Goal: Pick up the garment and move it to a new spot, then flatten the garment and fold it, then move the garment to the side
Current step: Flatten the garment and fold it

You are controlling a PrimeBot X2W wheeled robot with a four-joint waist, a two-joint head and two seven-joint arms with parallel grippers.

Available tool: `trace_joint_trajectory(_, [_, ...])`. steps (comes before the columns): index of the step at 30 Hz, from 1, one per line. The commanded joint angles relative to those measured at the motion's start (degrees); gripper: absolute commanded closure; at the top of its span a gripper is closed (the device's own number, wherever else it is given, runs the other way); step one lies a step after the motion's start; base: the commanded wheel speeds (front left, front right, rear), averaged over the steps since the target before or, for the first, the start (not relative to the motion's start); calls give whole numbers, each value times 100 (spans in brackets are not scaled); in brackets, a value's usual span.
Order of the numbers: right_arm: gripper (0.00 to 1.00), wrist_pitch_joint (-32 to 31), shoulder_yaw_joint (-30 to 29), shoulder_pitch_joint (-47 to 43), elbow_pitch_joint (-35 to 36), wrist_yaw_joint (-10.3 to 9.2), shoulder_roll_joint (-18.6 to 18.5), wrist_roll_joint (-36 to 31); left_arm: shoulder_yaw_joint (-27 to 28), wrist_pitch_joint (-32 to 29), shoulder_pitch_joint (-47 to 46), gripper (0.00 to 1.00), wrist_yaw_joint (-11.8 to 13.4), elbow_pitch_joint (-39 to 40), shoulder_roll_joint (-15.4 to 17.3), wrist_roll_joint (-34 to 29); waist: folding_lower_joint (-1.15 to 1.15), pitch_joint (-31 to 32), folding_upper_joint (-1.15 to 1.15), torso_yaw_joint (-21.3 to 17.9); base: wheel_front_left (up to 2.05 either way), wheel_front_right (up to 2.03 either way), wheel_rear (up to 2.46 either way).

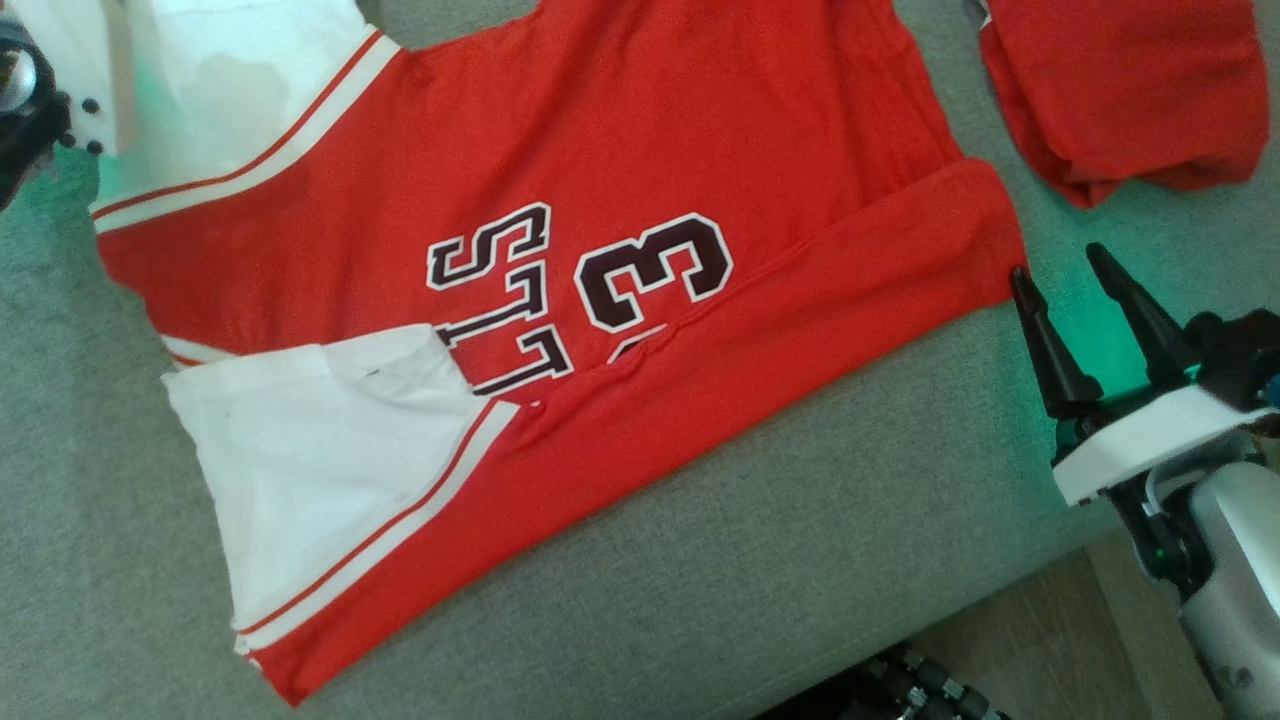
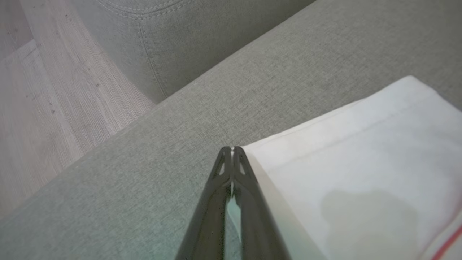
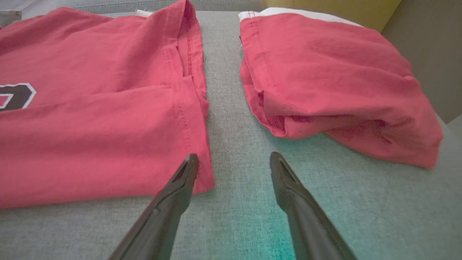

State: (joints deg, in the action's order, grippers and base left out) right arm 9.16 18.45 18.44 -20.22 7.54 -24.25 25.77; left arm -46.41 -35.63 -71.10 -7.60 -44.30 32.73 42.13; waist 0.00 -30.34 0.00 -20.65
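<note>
Your jersey [image 1: 600, 150] lies lengthwise left-to-right, hem toward your open right claw [image 1: 1057, 259]; your left claw [image 2: 232, 148] pinches its white sleeve [image 2: 361, 162].

Soft, even daylight fills all three views, with no hard shadows; a teal-green glow tints the grey sofa cushion [image 1: 760, 540] beside the right gripper [image 1: 1057, 261] and pools between its jaws in the right wrist view; the white sleeve [image 1: 210, 70] of the jersey [image 1: 640, 150] is nearly blown out in the head view; a faint grey shadow lies on it in the left wrist view; the jaws blur near each wrist lens; the red looks washed pink at the right wrist.
</note>
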Motion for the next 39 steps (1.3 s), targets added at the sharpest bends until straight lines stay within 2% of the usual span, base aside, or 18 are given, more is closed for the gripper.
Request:
trace_joint_trajectory(1, [0, 80, 61, 6, 100, -5, -140, -34, 124, 48, -347, 100, 11, 164, 239, 16, 0, -10, 0, 26, 0, 0, 0])
trace_joint_trajectory(7, [0, -95, 74, 422, 385, -5, -204, 441, -73, 429, -564, 100, 11, 284, 276, -74, 0, 16, 0, 127, 0, 0, 0])
trace_joint_trajectory(11, [0, -860, 203, 1079, 407, -5, -179, 1033, -223, 696, -746, 100, 11, 337, 276, -137, 0, 39, 0, 200, 0, 0, 0])
trace_joint_trajectory(16, [0, -1810, 437, 2141, -116, -5, -94, 1425, -452, 815, -938, 100, 11, 414, 157, -62, 0, -2, 0, 372, 0, 0, 0])
trace_joint_trajectory(20, [0, -2218, 691, 2950, -693, -5, 29, 1560, -633, 910, -1094, 100, 11, 480, 117, 1, 0, -77, 0, 500, 0, 0, 0])
trace_joint_trajectory(28, [0, -2388, 1078, 4036, -1803, -5, 330, 1609, -899, 1068, -1288, 100, 11, 508, 98, 136, 0, -197, 0, 682, 0, 0, 0])
trace_joint_trajectory(37, [0, -2288, 1477, 4888, -3011, -5, 566, 1731, -1222, 1252, -1510, 100, 11, 396, 13, 312, 0, -279, 0, 902, 0, 0, 0])
trace_joint_trajectory(38, [3, -2289, 1509, 4937, -3098, -5, 583, 1766, -1253, 1267, -1530, 100, 11, 379, 1, 328, 0, -286, 0, 917, 0, 0, 0])
trace_joint_trajectory(39, [10, -2281, 1541, 4983, -3176, -5, 591, 1792, -1286, 1282, -1551, 100, 11, 364, -13, 345, 0, -295, 0, 935, 0, 0, 0])
